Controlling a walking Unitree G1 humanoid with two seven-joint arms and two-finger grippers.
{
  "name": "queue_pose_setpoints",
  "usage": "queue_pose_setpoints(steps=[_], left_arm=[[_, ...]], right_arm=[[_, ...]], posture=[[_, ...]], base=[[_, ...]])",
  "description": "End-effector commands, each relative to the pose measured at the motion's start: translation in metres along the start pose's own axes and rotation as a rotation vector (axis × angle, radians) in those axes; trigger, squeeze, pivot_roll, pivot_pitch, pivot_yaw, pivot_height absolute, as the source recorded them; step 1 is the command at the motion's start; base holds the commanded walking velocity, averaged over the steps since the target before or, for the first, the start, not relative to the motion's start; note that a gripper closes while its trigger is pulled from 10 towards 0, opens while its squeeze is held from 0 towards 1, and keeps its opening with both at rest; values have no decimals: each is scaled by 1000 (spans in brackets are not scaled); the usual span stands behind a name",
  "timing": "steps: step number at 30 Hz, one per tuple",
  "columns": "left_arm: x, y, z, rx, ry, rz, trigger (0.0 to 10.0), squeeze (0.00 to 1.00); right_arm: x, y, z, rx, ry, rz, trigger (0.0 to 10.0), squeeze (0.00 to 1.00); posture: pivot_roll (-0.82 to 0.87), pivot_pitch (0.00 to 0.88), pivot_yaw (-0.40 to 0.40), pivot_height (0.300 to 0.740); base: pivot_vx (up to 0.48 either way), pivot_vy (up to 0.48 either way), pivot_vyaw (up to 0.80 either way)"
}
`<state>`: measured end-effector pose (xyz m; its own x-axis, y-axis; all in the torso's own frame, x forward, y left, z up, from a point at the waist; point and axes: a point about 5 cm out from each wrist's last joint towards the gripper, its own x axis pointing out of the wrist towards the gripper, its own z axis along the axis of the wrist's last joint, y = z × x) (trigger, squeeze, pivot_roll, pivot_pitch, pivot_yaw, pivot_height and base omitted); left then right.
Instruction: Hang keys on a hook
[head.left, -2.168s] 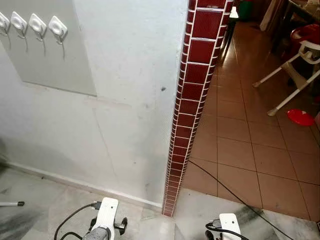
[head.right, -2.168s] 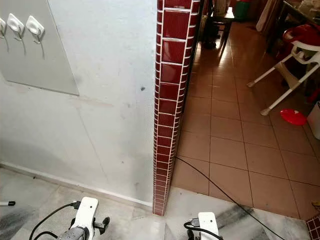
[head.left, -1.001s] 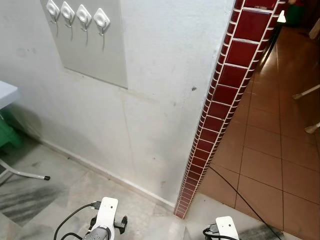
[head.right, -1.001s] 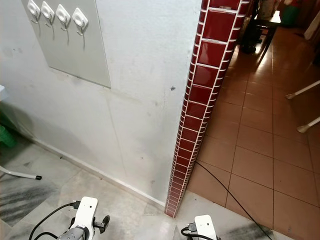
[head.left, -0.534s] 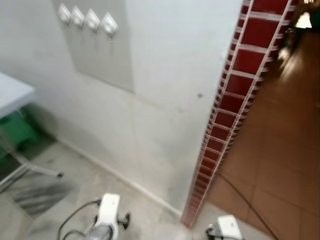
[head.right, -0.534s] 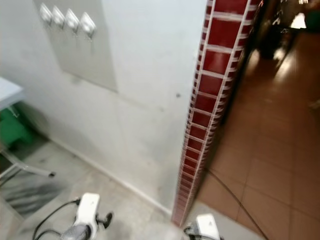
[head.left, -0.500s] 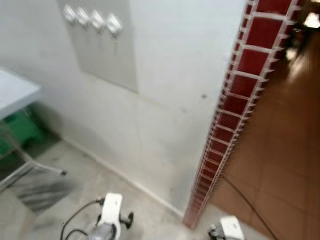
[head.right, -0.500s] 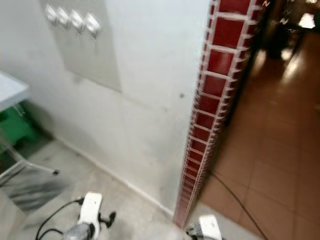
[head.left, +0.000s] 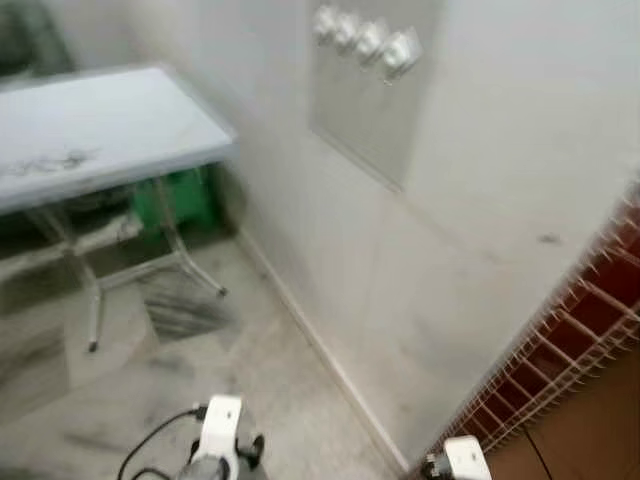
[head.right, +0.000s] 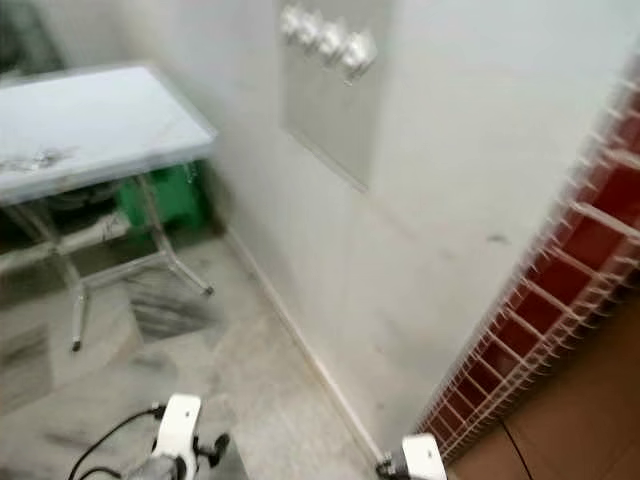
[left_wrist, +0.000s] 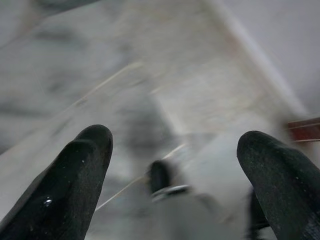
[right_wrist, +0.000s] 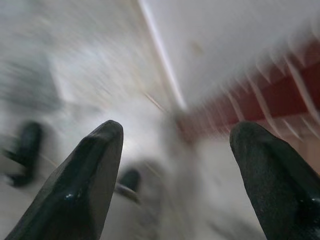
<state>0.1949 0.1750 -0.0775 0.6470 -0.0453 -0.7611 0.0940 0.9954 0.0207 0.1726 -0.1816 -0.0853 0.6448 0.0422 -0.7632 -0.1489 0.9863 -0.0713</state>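
A: Assessing risk at this point: both end effectors are empty. The left end effector (left_wrist: 175, 165) has its fingers spread wide over the marble floor (head.left: 290, 400). The right end effector (right_wrist: 175, 155) is equally wide, aimed at the floor near the white wall (head.right: 440, 160).

B: Where are the keys?

A: Probably the small dark clutter (head.right: 32, 160) on the grey folding surface (head.left: 100, 125), though blur prevents confirmation. The row of white wall hooks (head.left: 368, 40) sits on a grey panel (head.right: 335, 120), well apart from that surface.

B: Failure modes?

A: First, the head views are smeared, so locating a small key ring is unreliable; a mislocated grasp could close on nothing. Second, the surface's metal legs (head.left: 90, 300) and the green crate (head.right: 160, 200) beneath could obstruct the approach. Third, the hooks are small, so the ring could miss and drop.
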Motion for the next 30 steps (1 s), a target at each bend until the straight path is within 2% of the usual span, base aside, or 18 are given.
queue_pose_setpoints(steps=[1,12,30], left_arm=[[2,-8,5,-6,-12,-26,10000,0],[2,-13,1,-35,5,-29,10000,0],[1,-12,-1,-52,4,-20,10000,0]], right_arm=[[-3,-4,-8,1,24,-11,10000,0],[-3,-5,-9,1,24,-9,10000,0],[-4,-8,-9,17,20,-17,10000,0]], posture=[[-11,0,-42,740],[-12,0,-49,740],[-18,0,-51,740]], base=[[0,0,794],[0,0,794],[0,0,795]])
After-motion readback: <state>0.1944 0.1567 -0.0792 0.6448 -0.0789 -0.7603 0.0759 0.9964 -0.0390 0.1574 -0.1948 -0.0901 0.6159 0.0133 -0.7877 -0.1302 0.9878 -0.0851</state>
